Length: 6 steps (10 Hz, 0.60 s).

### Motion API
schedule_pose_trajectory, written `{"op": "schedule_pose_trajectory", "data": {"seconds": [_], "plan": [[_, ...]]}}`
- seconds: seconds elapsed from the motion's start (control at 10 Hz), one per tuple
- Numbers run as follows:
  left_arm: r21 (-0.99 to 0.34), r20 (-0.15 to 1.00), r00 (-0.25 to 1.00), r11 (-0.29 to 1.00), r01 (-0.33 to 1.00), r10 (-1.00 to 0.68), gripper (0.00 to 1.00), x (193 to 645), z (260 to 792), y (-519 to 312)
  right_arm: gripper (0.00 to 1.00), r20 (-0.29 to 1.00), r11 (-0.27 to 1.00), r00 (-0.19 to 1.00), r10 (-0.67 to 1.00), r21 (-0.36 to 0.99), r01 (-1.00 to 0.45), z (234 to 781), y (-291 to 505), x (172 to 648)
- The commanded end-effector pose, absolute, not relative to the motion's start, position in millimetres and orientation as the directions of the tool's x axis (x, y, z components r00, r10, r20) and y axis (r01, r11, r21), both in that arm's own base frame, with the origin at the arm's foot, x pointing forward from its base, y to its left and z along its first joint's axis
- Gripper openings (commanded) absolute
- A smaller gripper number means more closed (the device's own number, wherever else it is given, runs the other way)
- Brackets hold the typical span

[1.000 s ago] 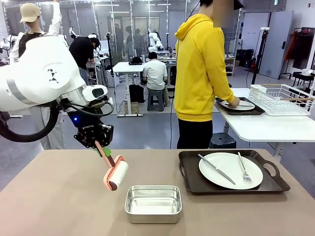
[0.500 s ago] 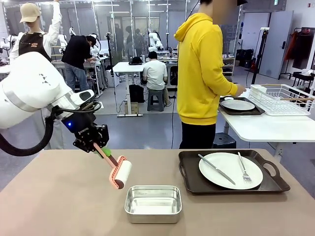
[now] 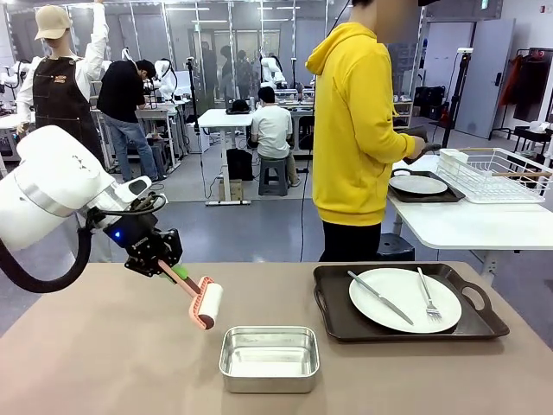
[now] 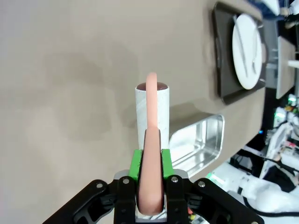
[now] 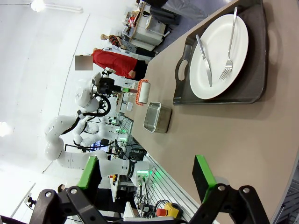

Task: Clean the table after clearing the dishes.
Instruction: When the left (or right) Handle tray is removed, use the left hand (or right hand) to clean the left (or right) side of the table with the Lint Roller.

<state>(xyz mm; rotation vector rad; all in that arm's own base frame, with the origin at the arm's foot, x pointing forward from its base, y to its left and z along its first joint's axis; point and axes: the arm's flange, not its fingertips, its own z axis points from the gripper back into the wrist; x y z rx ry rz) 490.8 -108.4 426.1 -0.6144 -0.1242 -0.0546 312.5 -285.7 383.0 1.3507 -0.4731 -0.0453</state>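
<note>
**Front view.** The left end effector [image 3: 175,273] is clamped on the pink handle of a roller [image 3: 207,303]. The white drum hangs just above the worktop [image 3: 95,363], near the far left corner of the pan [image 3: 269,357]. A tray [image 3: 337,317] with plate [image 3: 404,299], knife [image 3: 380,297] and fork [image 3: 427,299] sits on the worktop's right half. A second plate [image 3: 417,184] lies on the white table [image 3: 467,229] beside the person [image 3: 352,130]. With dishes not all cleared, a stroke to the right could knock the pan into the tray.

**Left wrist view.** The green pads [image 4: 135,164] pinch the handle around its middle, with the drum [image 4: 152,112] a short way ahead. That makes a fairly short lever, but hard downward pressure may still twist the handle in the grip or tip the drum onto one edge.

**Right wrist view.** The right end effector [image 5: 145,175] has its jaws wide and holds nothing. It is over the worktop's edge, well apart from the tray [image 5: 256,63]. Lifting the tray by one handle could tilt it, and the plate [image 5: 217,60] and cutlery could slide off.
</note>
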Motion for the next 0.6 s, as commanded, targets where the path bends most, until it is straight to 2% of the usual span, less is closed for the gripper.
{"op": "schedule_pose_trajectory", "data": {"seconds": [0.0,0.5], "plan": [[-0.640,0.145,0.989,0.766,0.067,0.035,0.21,506,409,-107,1.00,0.305,0.233,0.906,-0.295,0.942,-0.241,385,-285,309],[-0.619,0.086,0.995,0.785,0.007,0.059,0.21,527,370,-94,1.00,0.305,0.233,0.906,-0.295,0.942,-0.241,385,-285,309]]}}
